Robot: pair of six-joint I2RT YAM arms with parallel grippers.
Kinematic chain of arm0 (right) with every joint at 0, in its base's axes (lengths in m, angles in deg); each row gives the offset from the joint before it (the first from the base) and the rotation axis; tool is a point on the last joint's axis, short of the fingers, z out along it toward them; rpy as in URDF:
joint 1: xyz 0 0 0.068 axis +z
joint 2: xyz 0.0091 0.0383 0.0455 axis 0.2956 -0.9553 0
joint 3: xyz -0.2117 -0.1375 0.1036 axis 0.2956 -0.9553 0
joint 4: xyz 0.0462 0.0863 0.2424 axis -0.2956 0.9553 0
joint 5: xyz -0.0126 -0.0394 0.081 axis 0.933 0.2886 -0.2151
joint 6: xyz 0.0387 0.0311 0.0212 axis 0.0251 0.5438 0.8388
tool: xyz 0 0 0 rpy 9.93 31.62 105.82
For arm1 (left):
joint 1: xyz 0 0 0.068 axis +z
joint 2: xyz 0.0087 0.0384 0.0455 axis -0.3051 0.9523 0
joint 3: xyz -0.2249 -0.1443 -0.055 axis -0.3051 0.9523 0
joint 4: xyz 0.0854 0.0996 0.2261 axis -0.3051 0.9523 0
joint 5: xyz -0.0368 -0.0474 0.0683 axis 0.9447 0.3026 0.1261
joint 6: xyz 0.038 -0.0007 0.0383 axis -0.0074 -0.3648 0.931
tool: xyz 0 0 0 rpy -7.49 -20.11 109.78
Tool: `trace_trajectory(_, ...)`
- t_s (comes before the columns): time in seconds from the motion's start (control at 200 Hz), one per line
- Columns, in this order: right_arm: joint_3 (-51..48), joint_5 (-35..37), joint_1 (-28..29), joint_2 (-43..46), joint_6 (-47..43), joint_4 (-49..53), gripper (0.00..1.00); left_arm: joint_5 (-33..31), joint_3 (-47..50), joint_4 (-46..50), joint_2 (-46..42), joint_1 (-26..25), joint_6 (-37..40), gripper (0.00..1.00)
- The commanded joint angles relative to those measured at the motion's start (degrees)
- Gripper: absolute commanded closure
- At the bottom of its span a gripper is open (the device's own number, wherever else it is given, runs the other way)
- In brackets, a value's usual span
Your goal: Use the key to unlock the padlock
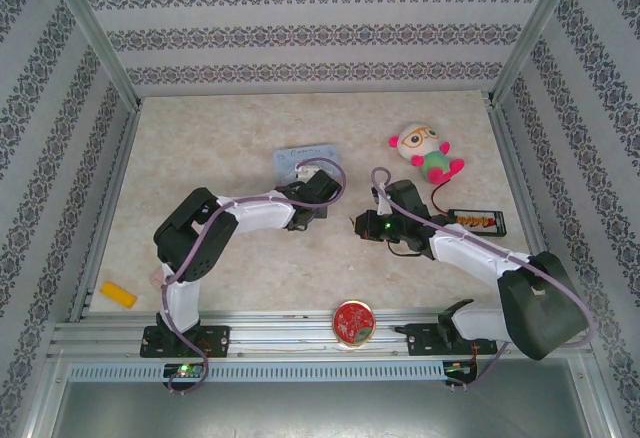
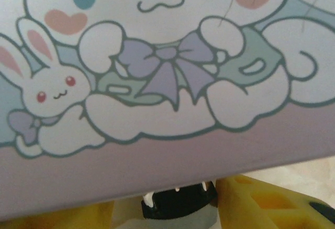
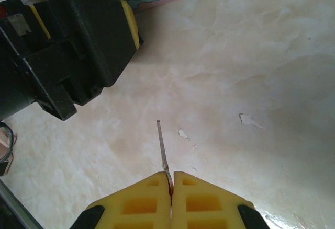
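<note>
Yellow jaws of the right gripper (image 3: 171,183) are pressed fully together on the key (image 3: 163,148). Its thin grey blade sticks out from between the pads above the marbled counter (image 3: 251,72) and points towards the left arm's black housing (image 3: 68,46). The left gripper (image 2: 166,210) has its jaws partly apart at the lower edge of the light-blue cartoon tin (image 2: 167,82), and between them sits a small dark body, apparently the padlock (image 2: 178,203), against one pad with a gap at the other; whether it is gripped cannot be told.
</note>
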Motion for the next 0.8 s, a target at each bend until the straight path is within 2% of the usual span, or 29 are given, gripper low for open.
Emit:
trace_trajectory(0.0,1.9,0.5,-0.2,-0.8,-0.9,-2.0,1.0,-3.0,0.4,-3.5,1.3,0.8,-0.5,0.48)
trace_trajectory(0.285,2.2,0.1,-0.2,-1.2,-0.8,-2.7,1.0,-3.2,-0.1,-5.2,3.2,0.8,-1.2,0.45)
trace_trajectory(0.49,2.0,0.0,-0.2,-1.1,-0.6,-3.5,1.0,-4.6,-0.2,-5.8,3.8,0.9,-2.0,0.46)
trace_trajectory(0.795,2.2,-0.2,-0.2,-2.0,-0.7,-4.4,1.0,-4.7,0.9,-12.3,5.6,1.5,-2.0,0.49)
